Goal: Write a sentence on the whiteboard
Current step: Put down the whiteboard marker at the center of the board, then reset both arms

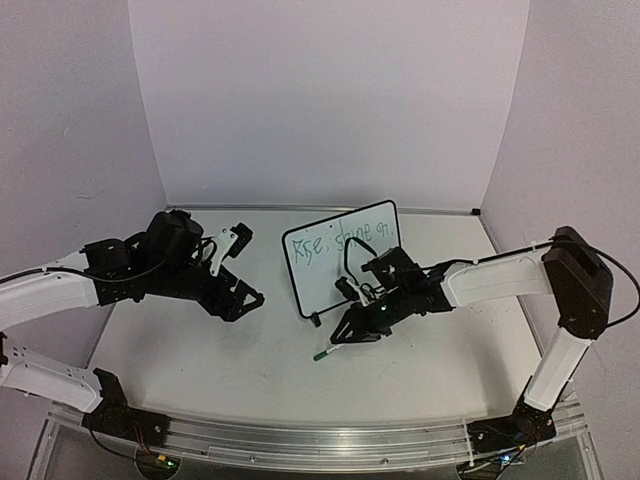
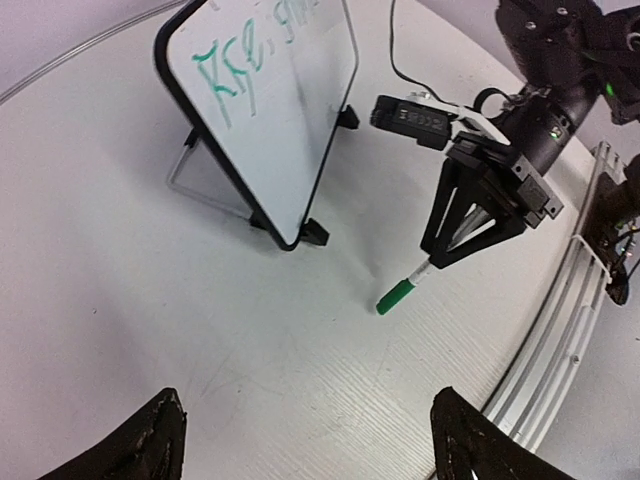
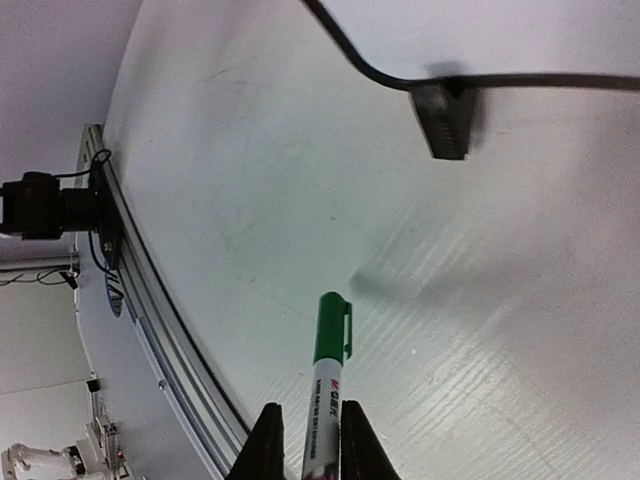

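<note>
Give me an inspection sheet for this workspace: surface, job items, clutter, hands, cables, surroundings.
Surface: white table, faintly scuffed.
Job's things: whiteboard stands tilted back on its prop; sentence in green along the top, roughly "Rise, shine", its end unreadable.
Clutter: nothing seen.
Hands: left hand open and empty, away from the board; right hand shut on a capped green marker, cap pointing down at the table in front of the board; contact unclear.
Cables: thin black cable runs by the right wrist, beside the board.
Surroundings: plain white walls on three sides; metal rail along the near edge.
</note>
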